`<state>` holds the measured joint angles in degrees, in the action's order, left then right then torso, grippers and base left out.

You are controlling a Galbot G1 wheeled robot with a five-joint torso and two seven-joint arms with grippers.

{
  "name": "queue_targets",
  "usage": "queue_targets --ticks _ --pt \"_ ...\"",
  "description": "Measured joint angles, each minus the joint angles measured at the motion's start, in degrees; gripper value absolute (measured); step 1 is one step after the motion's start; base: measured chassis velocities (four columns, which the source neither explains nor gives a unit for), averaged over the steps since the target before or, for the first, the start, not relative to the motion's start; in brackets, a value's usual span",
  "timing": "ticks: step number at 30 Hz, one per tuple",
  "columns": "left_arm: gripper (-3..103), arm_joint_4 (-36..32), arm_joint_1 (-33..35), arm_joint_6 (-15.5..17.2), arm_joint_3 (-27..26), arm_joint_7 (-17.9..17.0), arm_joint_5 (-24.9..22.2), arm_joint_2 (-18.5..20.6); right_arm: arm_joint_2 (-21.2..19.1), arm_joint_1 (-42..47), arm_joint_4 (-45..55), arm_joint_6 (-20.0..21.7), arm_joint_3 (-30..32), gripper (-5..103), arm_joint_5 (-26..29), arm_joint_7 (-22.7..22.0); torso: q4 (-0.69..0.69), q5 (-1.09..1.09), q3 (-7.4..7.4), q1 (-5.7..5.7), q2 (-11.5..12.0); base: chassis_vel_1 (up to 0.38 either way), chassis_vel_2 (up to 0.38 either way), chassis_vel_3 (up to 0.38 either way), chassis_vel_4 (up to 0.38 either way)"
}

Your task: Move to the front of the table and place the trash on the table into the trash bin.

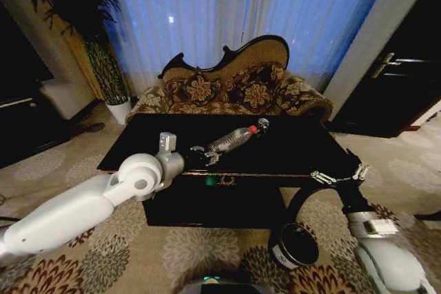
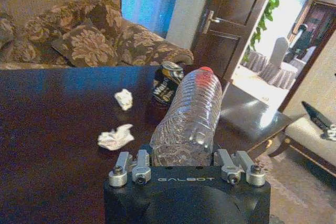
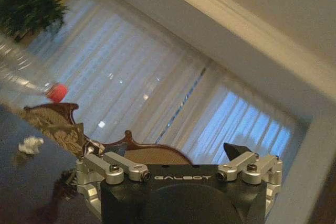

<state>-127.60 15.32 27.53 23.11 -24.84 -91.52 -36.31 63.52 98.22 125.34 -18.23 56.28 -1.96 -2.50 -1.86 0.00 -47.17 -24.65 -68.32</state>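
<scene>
Bottle (image 2: 190, 113) held in left hand (image 1: 201, 155) above table (image 1: 296, 149) front edge.

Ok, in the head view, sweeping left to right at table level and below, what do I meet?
Left claw shut on the clear plastic bottle → dark can with a shiny top → trash bin on the floor → right claw.

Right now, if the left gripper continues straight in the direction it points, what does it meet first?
The left gripper holds the clear plastic bottle pointing ahead; the bottle's red cap would probably meet the dark can first, though depth is unclear.
</scene>
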Motion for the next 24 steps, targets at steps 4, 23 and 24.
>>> queue_targets --ticks 4,23,24 --pt "48 0.08 -0.61 0.05 0.48 -0.27 -0.98 -0.6 0.55 -0.59 -1.1 -3.91 0.34 100 -10.24 -1.32 0.01 0.0 0.0 0.0 0.0 0.0 0.0 0.0 0.0" --pt "48 -0.97 -6.79 -0.29 5.09 -2.45 -9.34 -5.53 -0.74 -3.31 -4.4 -15.72 -0.75 100 -37.08 -4.97 0.0 0.01 -0.01 0.0 0.0 0.0 0.0 0.0 0.0" --pt "48 -1.1 -6.89 -0.38 5.31 -2.68 -9.67 -5.82 -0.7 -3.37 -4.46 -15.73 -0.87 100 -37.21 -5.0 0.0 0.01 -0.01 0.0 0.0 0.0 0.0 0.0 0.0"
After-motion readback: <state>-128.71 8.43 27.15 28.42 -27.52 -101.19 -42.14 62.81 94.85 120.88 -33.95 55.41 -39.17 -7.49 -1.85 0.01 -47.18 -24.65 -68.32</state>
